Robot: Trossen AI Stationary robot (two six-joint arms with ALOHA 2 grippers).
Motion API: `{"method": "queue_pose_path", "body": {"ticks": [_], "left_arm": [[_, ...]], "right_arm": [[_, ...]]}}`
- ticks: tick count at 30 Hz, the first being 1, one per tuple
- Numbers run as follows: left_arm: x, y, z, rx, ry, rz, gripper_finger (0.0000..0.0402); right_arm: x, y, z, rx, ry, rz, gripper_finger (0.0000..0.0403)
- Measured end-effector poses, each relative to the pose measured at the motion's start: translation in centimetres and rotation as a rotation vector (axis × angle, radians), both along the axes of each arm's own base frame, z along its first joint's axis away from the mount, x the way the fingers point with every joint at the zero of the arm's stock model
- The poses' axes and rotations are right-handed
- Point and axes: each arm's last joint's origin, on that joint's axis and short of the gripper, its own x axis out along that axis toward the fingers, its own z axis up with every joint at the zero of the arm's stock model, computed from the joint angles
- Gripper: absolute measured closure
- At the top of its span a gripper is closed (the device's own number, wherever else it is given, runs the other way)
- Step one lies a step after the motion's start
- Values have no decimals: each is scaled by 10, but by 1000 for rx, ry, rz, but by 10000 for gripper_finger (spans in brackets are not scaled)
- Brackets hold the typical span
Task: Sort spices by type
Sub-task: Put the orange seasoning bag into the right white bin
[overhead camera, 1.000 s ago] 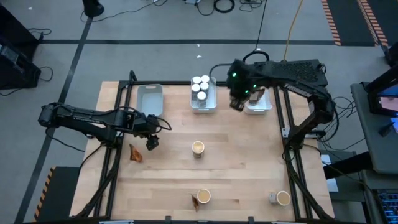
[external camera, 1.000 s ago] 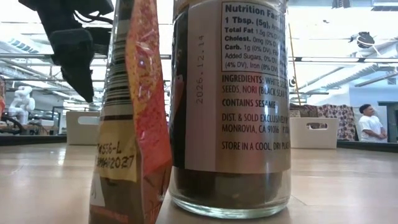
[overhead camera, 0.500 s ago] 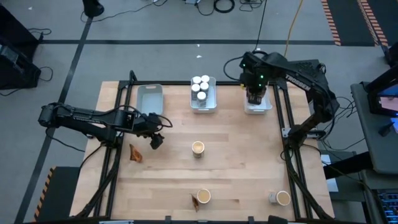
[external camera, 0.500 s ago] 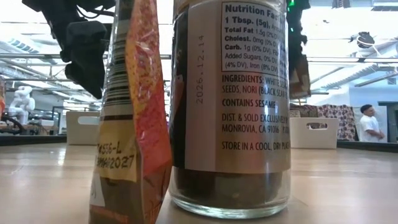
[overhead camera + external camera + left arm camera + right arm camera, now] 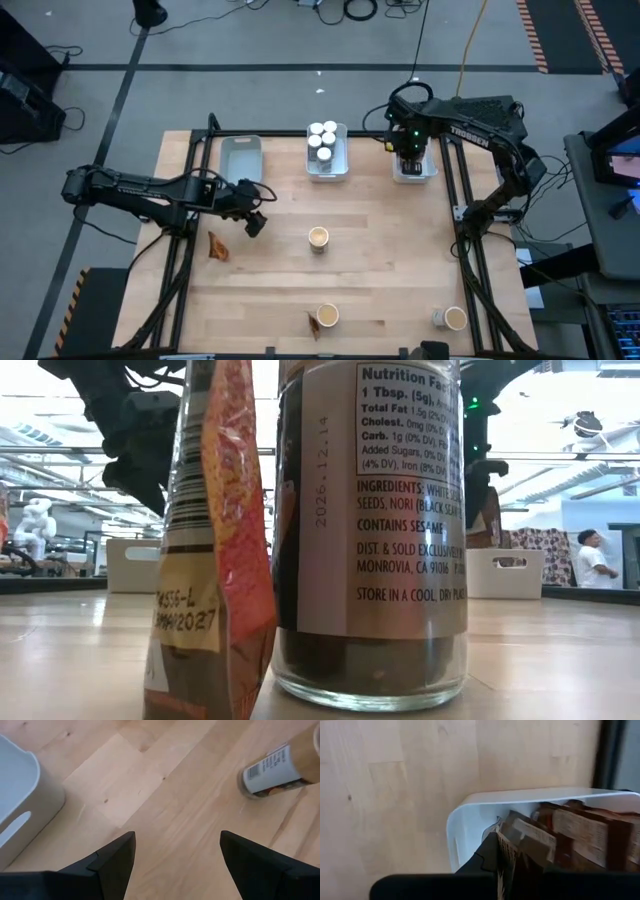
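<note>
My right gripper [image 5: 410, 152] hangs over the white right tray [image 5: 428, 172] at the table's far side, shut on a dark brown pouch [image 5: 520, 855]. More pouches [image 5: 585, 832] stand in that tray. My left gripper [image 5: 255, 222] hovers open above bare wood at the table's left, between the grey tray [image 5: 20, 815] and a tan-topped tub [image 5: 275, 765]. One pouch [image 5: 217, 245] lies flat near it. White-capped jars [image 5: 322, 140] stand in the middle tray. Another tub [image 5: 370, 530] and pouch [image 5: 210, 560] stand at the near edge. My right gripper pinches the brown pouch by its upper edge [image 5: 506, 851] between the two fingers [image 5: 487, 857], coming from above and pointing down. The pouch hangs below the fingers [image 5: 490, 520] over the tray's inside. Whether its lower end touches the pouches in the tray, I cannot tell.
The grey left tray [image 5: 241, 160] stands at the far left. A tub [image 5: 318, 237] stands mid-table, and another tub [image 5: 455, 318] sits near the right front corner. A person [image 5: 597, 558] stands in the room beyond.
My right gripper has carried the pouch from beside the middle tray toward the table's right and far edge, until it is over the right tray, and has come down there. My left gripper has drifted a little toward the right and stayed open.
</note>
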Motion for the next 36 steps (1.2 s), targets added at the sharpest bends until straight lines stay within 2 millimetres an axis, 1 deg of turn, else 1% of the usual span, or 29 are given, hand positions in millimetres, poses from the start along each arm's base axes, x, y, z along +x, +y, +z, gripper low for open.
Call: {"method": "queue_pose_path", "body": {"ticks": [9,17,26,31,36], "left_arm": [[3,0,2,-11,-44,24,110],[3,0,2,-24,-49,45,110],[4,0,3,-25,-57,47,110],[6,0,4,-22,-79,50,110],[6,0,4,-22,-78,51,110]], "right_arm": [[-3,0,-32,2,-10,38,403],[-6,3,-52,0,-2,72,403],[-5,2,-53,-21,-16,64,398],[-5,2,-53,-21,-15,63,384],[-5,2,-53,-22,-13,58,363]]}}
